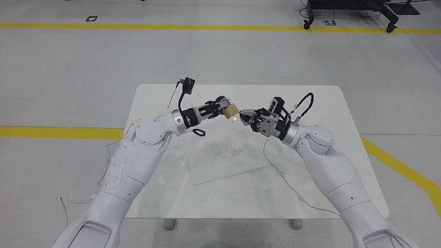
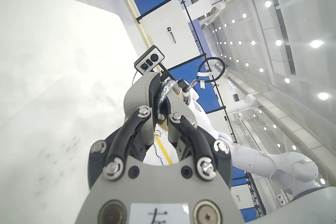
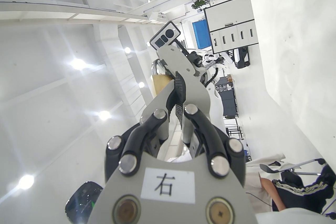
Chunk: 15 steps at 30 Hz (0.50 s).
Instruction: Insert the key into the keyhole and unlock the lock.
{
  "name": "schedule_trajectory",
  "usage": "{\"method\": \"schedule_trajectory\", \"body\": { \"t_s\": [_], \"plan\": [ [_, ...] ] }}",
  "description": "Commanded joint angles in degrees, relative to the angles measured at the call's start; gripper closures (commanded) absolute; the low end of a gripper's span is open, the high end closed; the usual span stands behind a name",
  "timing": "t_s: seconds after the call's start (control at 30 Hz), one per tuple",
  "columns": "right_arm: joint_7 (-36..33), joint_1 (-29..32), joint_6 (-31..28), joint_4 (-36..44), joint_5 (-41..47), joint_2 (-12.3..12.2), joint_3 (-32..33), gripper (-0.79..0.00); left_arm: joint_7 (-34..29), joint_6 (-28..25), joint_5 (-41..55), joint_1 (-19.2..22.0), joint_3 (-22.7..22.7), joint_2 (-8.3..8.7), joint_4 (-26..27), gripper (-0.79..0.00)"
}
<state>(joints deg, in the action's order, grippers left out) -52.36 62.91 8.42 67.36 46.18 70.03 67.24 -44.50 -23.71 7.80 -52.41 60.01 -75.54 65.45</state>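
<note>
A brass padlock [image 1: 230, 110] hangs in the air above the middle of the white table [image 1: 317, 179]. My left gripper [image 1: 223, 106] is shut on it; in the left wrist view its fingers [image 2: 147, 93] clamp the silver shackle and brass body [image 2: 163, 125]. My right gripper [image 1: 247, 116] faces it from the other side, fingertips almost touching the lock. In the right wrist view that gripper [image 3: 175, 79] is shut, and the padlock [image 3: 159, 83] sits just past its tips. The key is at the padlock's lower edge.
A thin clear sheet [image 1: 220, 165] lies on the table under the arms. A black cable [image 1: 303, 102] loops off the right wrist. A person sits at the edge of the right wrist view [image 3: 296, 188], away from the table.
</note>
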Motion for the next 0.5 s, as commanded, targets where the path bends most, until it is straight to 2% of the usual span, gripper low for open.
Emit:
{"method": "schedule_trajectory", "body": {
  "t_s": [0.0,0.13,0.27,0.3,0.33,0.37,0.43,0.47],
  "plan": [
    [-1.4,-0.3,0.6,-0.5,0.5,0.0,0.1,0.0,0.6,-2.1,-2.5,-0.6,-0.1,0.18,1.0,0.0],
    [-1.7,-0.7,0.7,-1.1,0.2,-0.1,0.3,0.0,2.3,-4.4,-4.9,-1.8,0.1,0.42,2.5,0.0],
    [0.5,-0.1,-0.4,-0.5,-0.4,-0.1,0.7,0.0,4.2,-3.2,-2.9,-2.4,1.3,0.52,2.7,0.0],
    [1.2,0.2,-1.1,-0.1,-0.7,-0.1,0.8,-0.219,4.6,-2.6,-2.4,-2.4,1.5,0.53,2.7,0.0],
    [2.2,0.6,-2.1,0.5,-1.5,-0.2,0.9,-0.588,5.0,-2.0,-1.7,-2.5,1.8,0.52,2.6,0.0],
    [3.0,1.1,-2.8,1.0,-2.0,-0.2,0.9,-0.785,5.2,-0.9,-0.8,-2.6,1.9,0.5,2.4,0.0],
    [3.4,1.4,-3.1,1.7,-2.5,-0.2,0.9,-0.785,4.5,3.4,1.0,-2.2,1.8,0.41,1.3,0.0],
    [3.4,1.4,-3.1,1.7,-2.5,-0.2,0.9,-0.785,3.7,7.3,2.3,-1.8,1.7,0.32,0.4,0.0]
  ]
}}
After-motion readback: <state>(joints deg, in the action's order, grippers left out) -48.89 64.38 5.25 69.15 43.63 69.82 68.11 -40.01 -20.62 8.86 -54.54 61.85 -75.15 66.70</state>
